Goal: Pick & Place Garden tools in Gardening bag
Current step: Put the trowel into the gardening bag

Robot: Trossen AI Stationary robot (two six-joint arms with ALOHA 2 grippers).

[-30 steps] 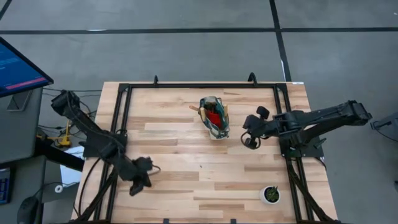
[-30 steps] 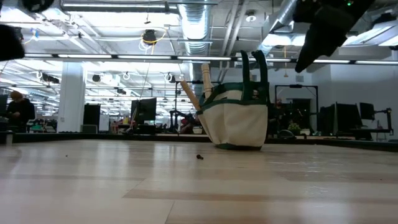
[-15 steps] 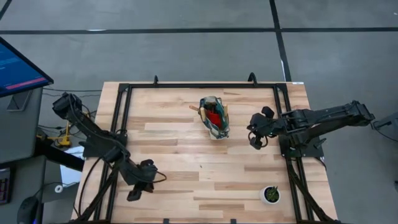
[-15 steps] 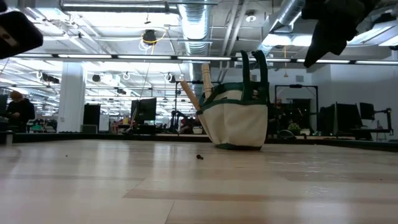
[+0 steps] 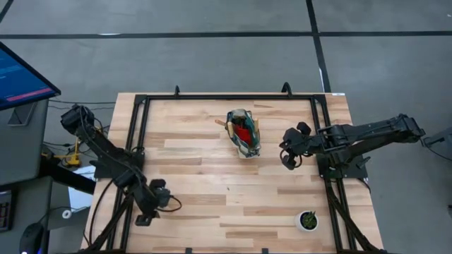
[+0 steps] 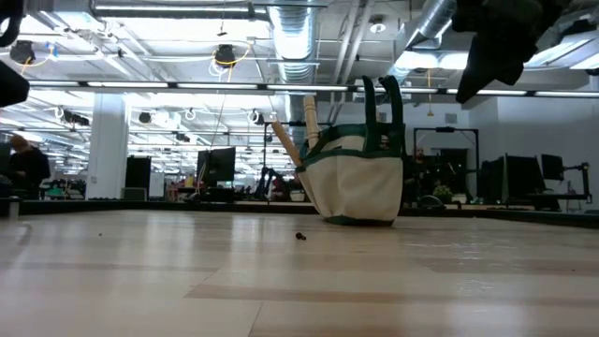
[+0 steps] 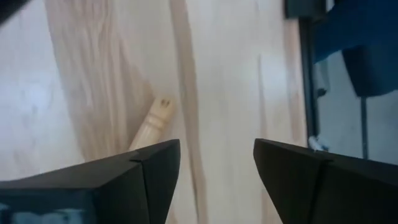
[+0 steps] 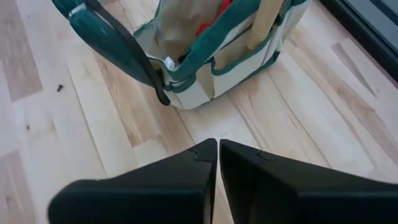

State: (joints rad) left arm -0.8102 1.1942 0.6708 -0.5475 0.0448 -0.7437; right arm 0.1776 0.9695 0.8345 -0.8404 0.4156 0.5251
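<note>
The gardening bag [image 5: 242, 132], beige with green trim, stands upright on its base at the table's far middle. A red item [image 8: 211, 25] and wooden tool handles [image 6: 309, 120] stick out of its open top. My right gripper [image 5: 289, 156] hangs shut just right of the bag, above the table [image 8: 217, 149]. My left gripper [image 5: 143, 217] is open near the table's near left corner, raised off the wood [image 7: 216, 149]. One light wooden tool handle [image 7: 152, 123] lies on the table below it, its end showing past one finger; the arm hides it in the high view.
A small white pot with a green plant [image 5: 308, 220] stands near the table's near right corner. A black frame rail [image 5: 138, 141] runs along the left side and another [image 5: 325, 141] along the right. Bare wood [image 5: 226, 197] lies between the bag and the near edge.
My left gripper has drawn back toward the table's near left corner. My right gripper has shifted a little toward the right edge, away from the bag, and stayed shut. The bag has not moved.
</note>
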